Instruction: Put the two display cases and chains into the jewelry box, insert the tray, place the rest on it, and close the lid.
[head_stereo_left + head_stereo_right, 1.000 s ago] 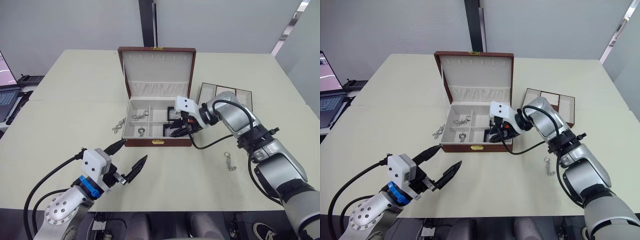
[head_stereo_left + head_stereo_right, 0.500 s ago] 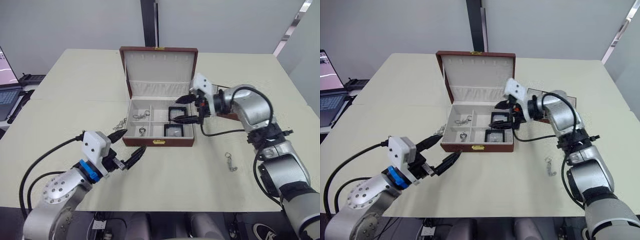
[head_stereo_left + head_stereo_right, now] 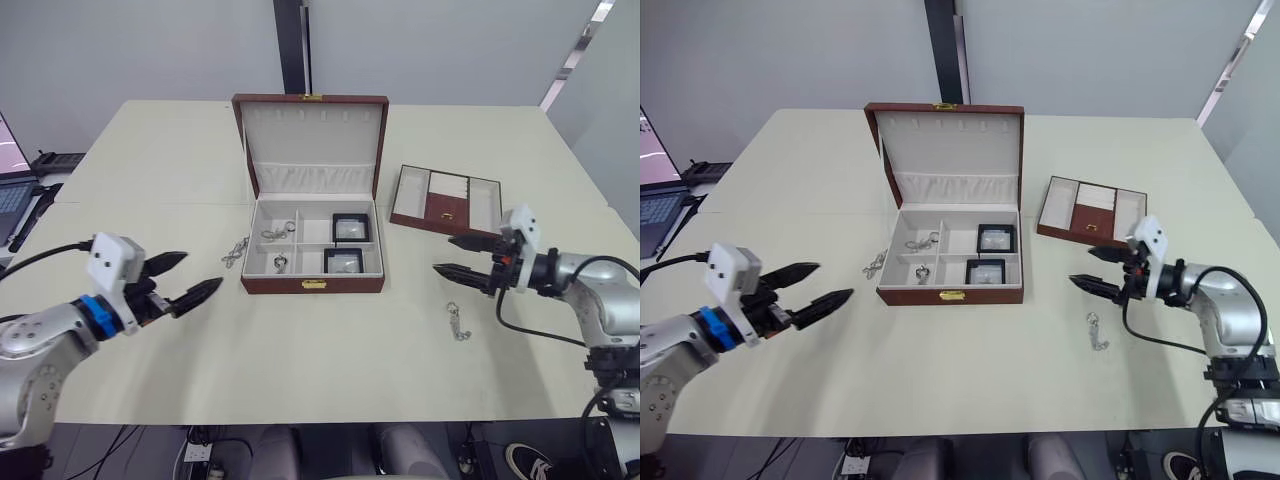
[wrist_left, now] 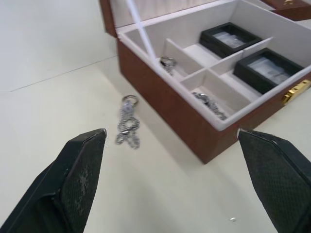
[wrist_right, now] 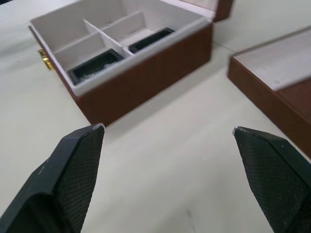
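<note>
My left pincer [image 3: 185, 278] open, empty, facing silver chain [image 3: 236, 251] on table beside reddish-brown jewelry box [image 3: 313, 284]. Right pincer [image 3: 462, 256] open near second chain [image 3: 458, 323]. Both black display cases [image 3: 353, 228] inside; tray [image 3: 446, 198] waits outside, clearing access.

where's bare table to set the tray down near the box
Bare table runs along the box front, between both grippers. Behind the lid is bare too. Left of the box a chain lies close; to its right sit the tray and another chain.
</note>
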You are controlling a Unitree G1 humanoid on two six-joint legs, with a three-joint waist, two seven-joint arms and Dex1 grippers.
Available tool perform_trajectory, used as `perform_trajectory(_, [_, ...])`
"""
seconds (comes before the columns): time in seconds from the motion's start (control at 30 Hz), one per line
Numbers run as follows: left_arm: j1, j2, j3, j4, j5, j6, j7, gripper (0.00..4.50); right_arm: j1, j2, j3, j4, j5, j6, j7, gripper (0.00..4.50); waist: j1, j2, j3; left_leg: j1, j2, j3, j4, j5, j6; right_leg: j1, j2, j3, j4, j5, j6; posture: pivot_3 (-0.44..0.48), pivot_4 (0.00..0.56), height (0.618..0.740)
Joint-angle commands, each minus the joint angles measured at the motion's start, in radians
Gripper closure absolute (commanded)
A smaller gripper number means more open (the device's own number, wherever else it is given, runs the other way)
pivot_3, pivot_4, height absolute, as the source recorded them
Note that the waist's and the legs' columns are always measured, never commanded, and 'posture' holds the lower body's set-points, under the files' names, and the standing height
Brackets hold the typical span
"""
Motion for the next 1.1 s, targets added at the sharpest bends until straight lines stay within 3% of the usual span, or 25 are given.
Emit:
perform_trajectory(0.03, [0.000, 0.021, 0.040, 0.060, 0.037, -0.049, -0.030, 0.00, 0.040, -0.048, -0.059, 0.000, -0.012, -0.082, -0.034, 0.01, 0.001, 0.000, 0.000, 0.000, 0.000, 0.000, 0.000, 0.000, 0.000, 0.000, 0.000, 0.000, 0.000, 0.000, 0.000, 0.000, 0.150, 0.740])
perform_trajectory(0.23, [-0.003, 0.033, 0.067, 0.189, 0.100, -0.124, -0.049, 0.00, 0.094, -0.078, -0.127, 0.078, -0.015, -0.137, -0.103, 0.01, 0.002, 0.000, 0.000, 0.000, 0.000, 0.000, 0.000, 0.000, 0.000, 0.000, 0.000, 0.000, 0.000, 0.000, 0.000, 0.000, 0.150, 0.740])
perform_trajectory(0.53, [-0.009, -0.013, 0.067, 0.311, 0.165, -0.239, -0.024, 0.00, 0.135, -0.061, -0.117, 0.173, -0.034, -0.221, -0.163, 0.01, 0.002, 0.000, 0.000, 0.000, 0.000, 0.001, 0.000, 0.000, 0.000, 0.000, 0.000, 0.001, 0.000, 0.000, 0.000, 0.000, 0.150, 0.740])
perform_trajectory(1.1, [-0.023, -0.019, 0.068, 0.323, 0.168, -0.271, -0.019, 0.00, 0.113, -0.076, -0.097, 0.195, -0.025, -0.243, -0.149, 0.01, 0.002, 0.000, 0.000, 0.000, 0.000, 0.001, 0.000, 0.000, 0.000, 0.000, 0.000, 0.000, 0.000, 0.000, 0.000, 0.000, 0.150, 0.740])
